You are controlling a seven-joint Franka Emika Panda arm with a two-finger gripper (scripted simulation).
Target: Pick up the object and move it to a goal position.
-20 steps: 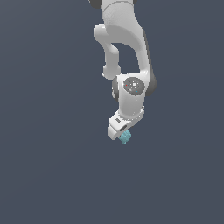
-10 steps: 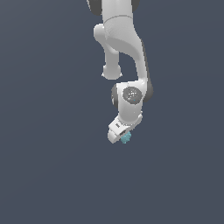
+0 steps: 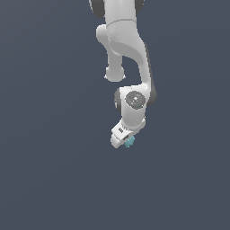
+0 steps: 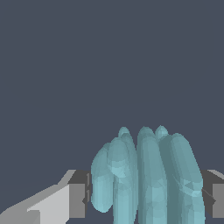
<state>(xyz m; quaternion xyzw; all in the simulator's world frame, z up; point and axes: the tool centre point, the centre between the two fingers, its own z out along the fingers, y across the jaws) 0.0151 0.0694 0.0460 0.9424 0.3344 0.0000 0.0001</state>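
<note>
The object (image 3: 130, 142) is a small teal-cyan lumpy blob. In the exterior view it sits at the tip of the white arm, mostly hidden behind the white gripper (image 3: 123, 140). In the wrist view the object (image 4: 146, 175) fills the lower middle as a bunch of rounded lobes, with a grey finger pad (image 4: 78, 199) against one side and another pad (image 4: 216, 199) against the other. The gripper (image 4: 146, 201) is shut on the object and has not lifted it yet.
The white arm (image 3: 128, 67) comes down from the top of the exterior view. Around it there is only a plain dark grey-blue background with no other objects or edges in view.
The arm's end has come down a little. The gripper has closed around the object.
</note>
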